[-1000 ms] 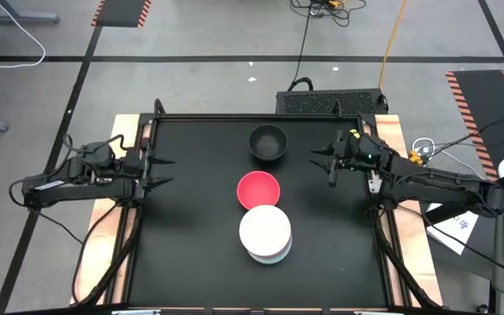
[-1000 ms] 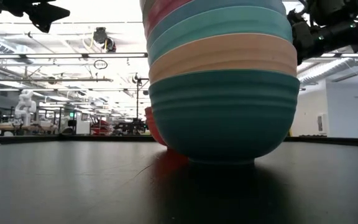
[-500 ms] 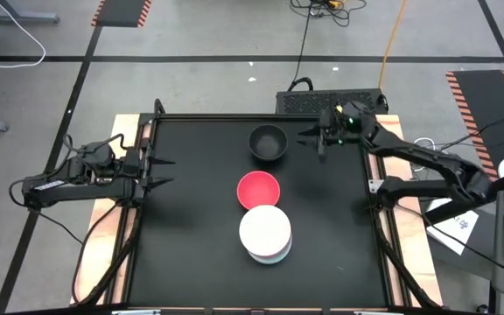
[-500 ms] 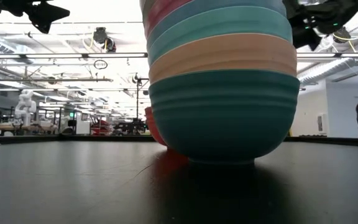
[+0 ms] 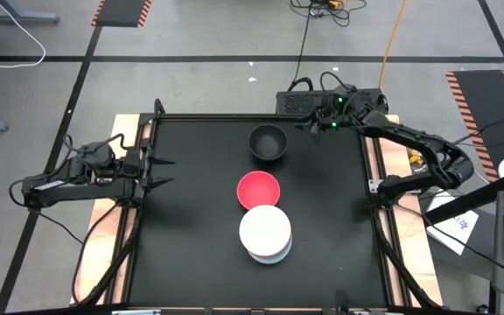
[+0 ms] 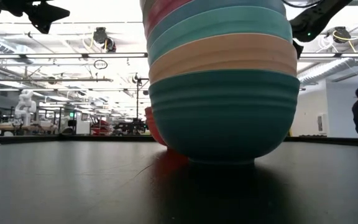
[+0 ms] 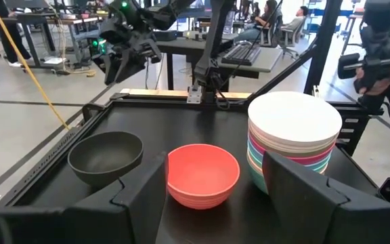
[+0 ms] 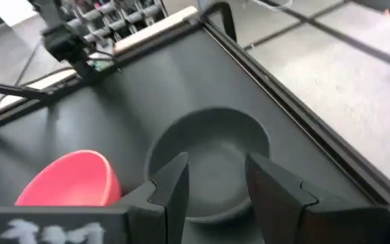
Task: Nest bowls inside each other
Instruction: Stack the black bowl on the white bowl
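A black bowl (image 5: 268, 142) stands upright near the table's far edge. A red bowl (image 5: 258, 190) sits in the middle. Just nearer is a stack of nested bowls (image 5: 265, 234) with a white one on top; its teal bottom bowl (image 6: 222, 115) rests on the table. My right gripper (image 5: 310, 128) hovers open above the table, just right of the black bowl (image 8: 208, 159), which lies ahead of its fingers. My left gripper (image 5: 160, 171) waits open at the left edge, facing the red bowl (image 7: 202, 173) and the stack (image 7: 293, 135).
The black table has a raised rim (image 5: 370, 175) all round. Bare table surface lies left of the bowls (image 5: 191, 219) and right of them (image 5: 331, 227). A black box (image 5: 322, 101) sits just beyond the far edge.
My right gripper has swung from the table's right side toward the far edge and a little leftward, toward the black bowl, rolling as it went. The bowls have not moved.
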You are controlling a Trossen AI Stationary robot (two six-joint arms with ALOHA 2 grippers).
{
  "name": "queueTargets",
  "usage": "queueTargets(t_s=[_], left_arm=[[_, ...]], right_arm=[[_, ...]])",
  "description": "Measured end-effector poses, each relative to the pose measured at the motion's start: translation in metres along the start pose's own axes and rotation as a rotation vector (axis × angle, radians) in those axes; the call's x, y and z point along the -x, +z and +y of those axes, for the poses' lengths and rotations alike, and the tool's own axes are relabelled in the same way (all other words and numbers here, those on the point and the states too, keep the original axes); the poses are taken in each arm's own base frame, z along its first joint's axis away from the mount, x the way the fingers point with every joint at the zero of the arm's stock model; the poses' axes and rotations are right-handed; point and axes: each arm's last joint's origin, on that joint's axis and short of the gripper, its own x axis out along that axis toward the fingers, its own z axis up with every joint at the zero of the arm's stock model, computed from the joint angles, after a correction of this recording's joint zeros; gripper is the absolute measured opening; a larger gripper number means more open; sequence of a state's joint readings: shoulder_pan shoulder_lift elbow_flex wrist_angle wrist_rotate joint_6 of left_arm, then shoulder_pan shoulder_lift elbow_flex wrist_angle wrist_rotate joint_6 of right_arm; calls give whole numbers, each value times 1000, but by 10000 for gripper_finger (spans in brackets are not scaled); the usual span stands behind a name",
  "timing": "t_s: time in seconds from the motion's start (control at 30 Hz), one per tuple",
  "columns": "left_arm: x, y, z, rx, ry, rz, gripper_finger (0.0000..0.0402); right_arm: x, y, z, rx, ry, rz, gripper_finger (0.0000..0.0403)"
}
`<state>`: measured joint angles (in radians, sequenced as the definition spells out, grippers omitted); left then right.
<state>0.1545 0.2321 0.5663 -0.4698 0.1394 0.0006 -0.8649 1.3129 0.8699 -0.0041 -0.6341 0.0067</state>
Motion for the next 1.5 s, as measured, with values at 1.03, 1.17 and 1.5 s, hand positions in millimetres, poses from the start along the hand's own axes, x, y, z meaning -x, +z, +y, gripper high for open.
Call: queueTargets(t_s=[1.03,1.17,1.5], left_arm=[[0,1,1,6,35,-4,243],[0,1,1,6,36,-5,243],[0,1,1,7,35,-13,243]], right_arm=[[-75,31,-17,-270,-65,377,137],[-80,27,-16,-277,-103,403,137],[-77,43,-6,-235,-195,433,137]])
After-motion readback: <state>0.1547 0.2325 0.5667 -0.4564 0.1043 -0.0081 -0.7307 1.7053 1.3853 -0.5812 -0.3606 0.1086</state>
